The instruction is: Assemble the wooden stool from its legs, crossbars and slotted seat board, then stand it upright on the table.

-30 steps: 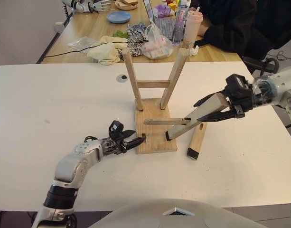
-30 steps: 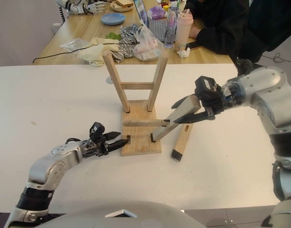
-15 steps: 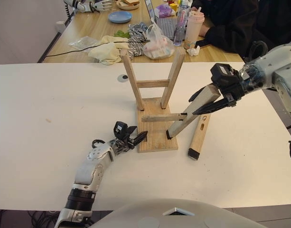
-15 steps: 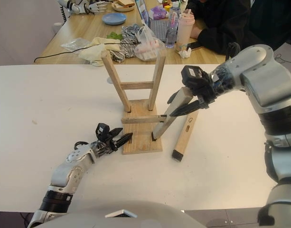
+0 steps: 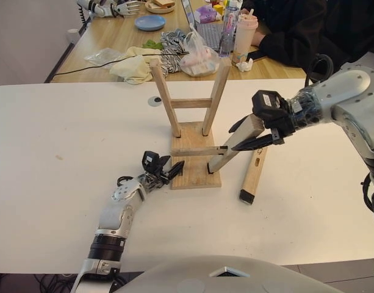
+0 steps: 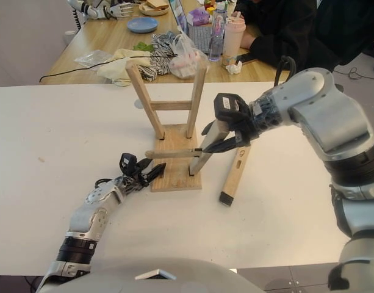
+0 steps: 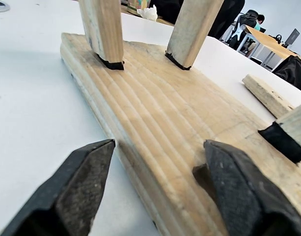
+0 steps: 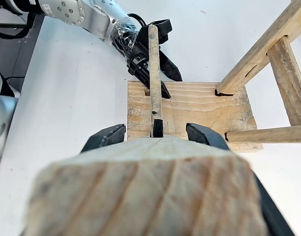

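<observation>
Left gripper point(image 5: 174, 168) spread wide, straddling near-left corner of flat slotted wooden seat board point(image 5: 197, 178). Right gripper point(image 5: 236, 139) clamps tilted square wooden leg point(image 5: 226, 154), foot at board's right edge.

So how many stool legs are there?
4. Two legs stand in the seat board, far end; a tilted leg is in the right gripper, foot at the board; one leg lies on the table nearby. None looks hidden.

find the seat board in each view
Left eye view: seat board, centre, flat.
Right eye view: seat board, left of centre.
Left wrist view: seat board, close, running diagonally.
Right wrist view: seat board, centre, behind held leg.
Landmark: two standing legs socketed in it.
</observation>
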